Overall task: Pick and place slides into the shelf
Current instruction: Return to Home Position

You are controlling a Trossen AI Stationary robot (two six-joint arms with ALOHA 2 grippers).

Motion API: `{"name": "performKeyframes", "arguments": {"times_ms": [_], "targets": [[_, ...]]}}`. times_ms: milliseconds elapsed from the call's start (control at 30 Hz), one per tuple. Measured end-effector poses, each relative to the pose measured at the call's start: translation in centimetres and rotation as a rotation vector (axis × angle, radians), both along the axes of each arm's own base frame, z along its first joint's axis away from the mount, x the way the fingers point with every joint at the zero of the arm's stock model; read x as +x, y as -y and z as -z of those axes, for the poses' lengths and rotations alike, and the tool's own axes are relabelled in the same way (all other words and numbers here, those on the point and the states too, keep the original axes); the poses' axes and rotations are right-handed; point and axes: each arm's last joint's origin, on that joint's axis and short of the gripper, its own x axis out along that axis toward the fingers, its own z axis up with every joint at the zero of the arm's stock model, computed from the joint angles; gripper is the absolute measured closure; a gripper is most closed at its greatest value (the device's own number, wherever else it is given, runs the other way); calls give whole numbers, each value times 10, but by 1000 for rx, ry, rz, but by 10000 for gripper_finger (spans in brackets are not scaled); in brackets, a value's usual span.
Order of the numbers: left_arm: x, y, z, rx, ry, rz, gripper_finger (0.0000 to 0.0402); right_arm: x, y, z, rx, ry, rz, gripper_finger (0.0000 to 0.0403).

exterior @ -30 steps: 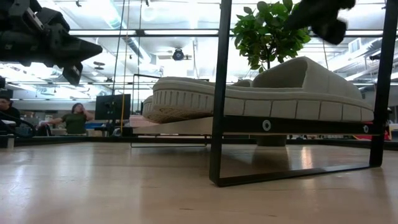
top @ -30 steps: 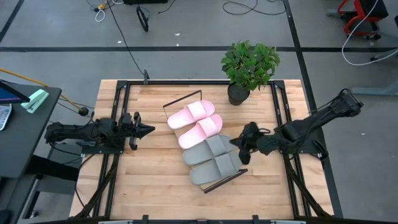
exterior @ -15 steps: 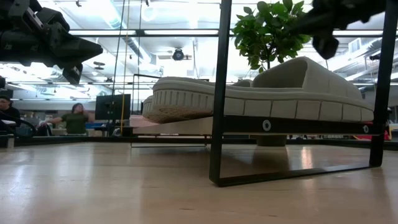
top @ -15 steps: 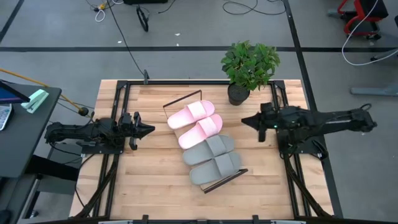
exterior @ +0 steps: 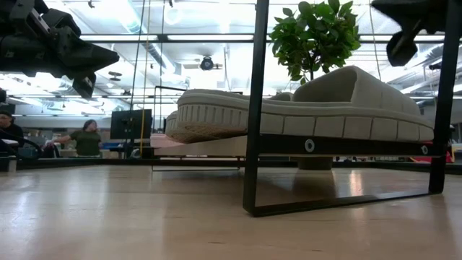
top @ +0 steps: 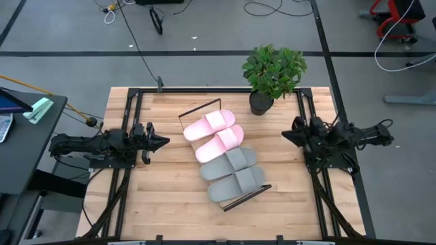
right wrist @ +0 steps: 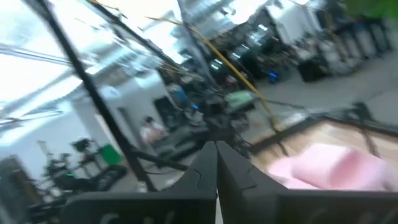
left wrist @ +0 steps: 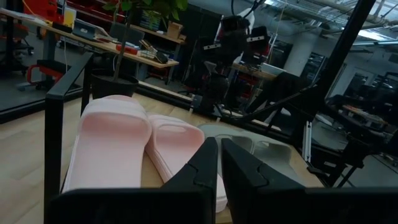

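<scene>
Four slides lie side by side on the shelf [top: 199,107] at mid-table, resting on their soles: two pink [top: 209,124] [top: 220,143] and two grey [top: 229,163] [top: 236,182]. The low view shows the nearest grey slide [exterior: 303,108] on the board [exterior: 346,144] between black wire frames [exterior: 254,108]. My left gripper [top: 163,142] [left wrist: 219,155] hovers shut, left of the pink slides, pointing at them. My right gripper [top: 285,135] [right wrist: 216,162] hovers shut, right of the shelf, well apart from the slides.
A potted plant [top: 261,102] stands at the table's far edge, just beyond the shelf and near my right arm. Black rails [top: 129,129] [top: 315,170] run along the table's left and right sides. Bare wood [top: 177,197] lies in front of the shelf.
My right gripper has drawn away from the grey slides. It first swung toward the table's far edge and rose, then pulled back toward the right edge as the arm folded in. The slides and my left arm have kept still.
</scene>
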Motion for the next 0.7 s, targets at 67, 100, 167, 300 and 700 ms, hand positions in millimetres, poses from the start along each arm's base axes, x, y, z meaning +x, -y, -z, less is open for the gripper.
{"name": "performKeyframes", "arguments": {"times_ms": [67,100,167,300,700], "targets": [[0,0,0,-1,0,0,379,-3,-1,4,-15,37,-32,403],[0,0,0,0,0,0,378,-4,-2,8,-20,51,-41,403],[0,0,0,-1,0,0,376,-4,-3,13,-32,86,-53,403],[0,0,0,0,0,0,368,0,-5,26,-34,139,-109,403],[0,0,0,-1,0,0,365,4,-10,43,-144,73,-215,403]]}}
